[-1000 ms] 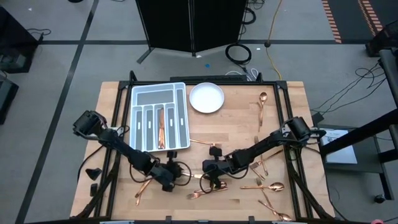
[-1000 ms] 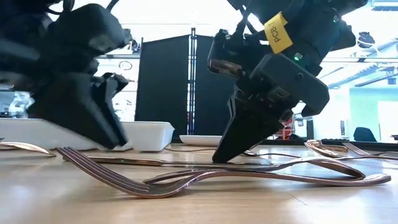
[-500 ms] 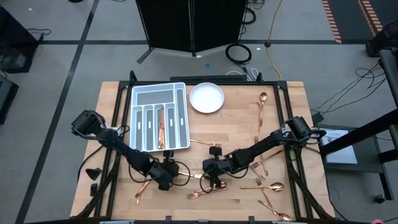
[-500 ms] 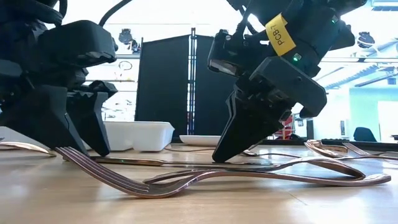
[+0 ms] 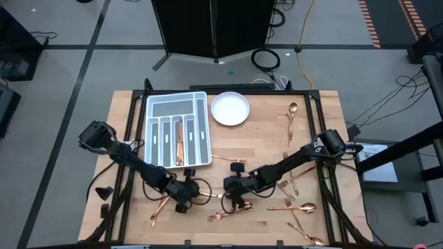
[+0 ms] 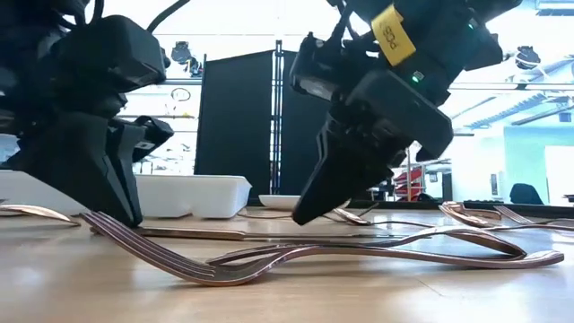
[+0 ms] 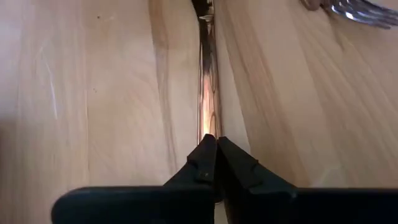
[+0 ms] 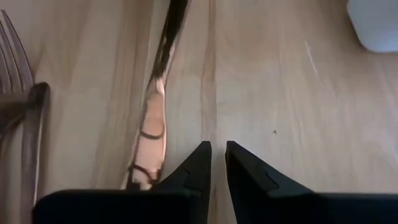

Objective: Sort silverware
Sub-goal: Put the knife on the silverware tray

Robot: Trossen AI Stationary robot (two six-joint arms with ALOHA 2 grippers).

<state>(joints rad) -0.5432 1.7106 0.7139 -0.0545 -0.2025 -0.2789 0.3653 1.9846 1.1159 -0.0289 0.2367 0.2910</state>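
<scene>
Because the flat knife [image 7: 207, 93] lying on the desk [image 5: 270, 138] must be pinched before sorting, the left end effector [image 7: 216, 163] is being closed on its near end, while the right end effector [image 8: 216, 163], slightly parted and empty, is being held beside it.

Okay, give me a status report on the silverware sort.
Left gripper shut at end of copper utensil. Right gripper slightly open, empty. Fork lies close by.

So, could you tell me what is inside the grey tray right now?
Several copper pieces lie in a narrow middle slot of the grey tray; the other compartments look empty. Their type cannot be told.
</scene>
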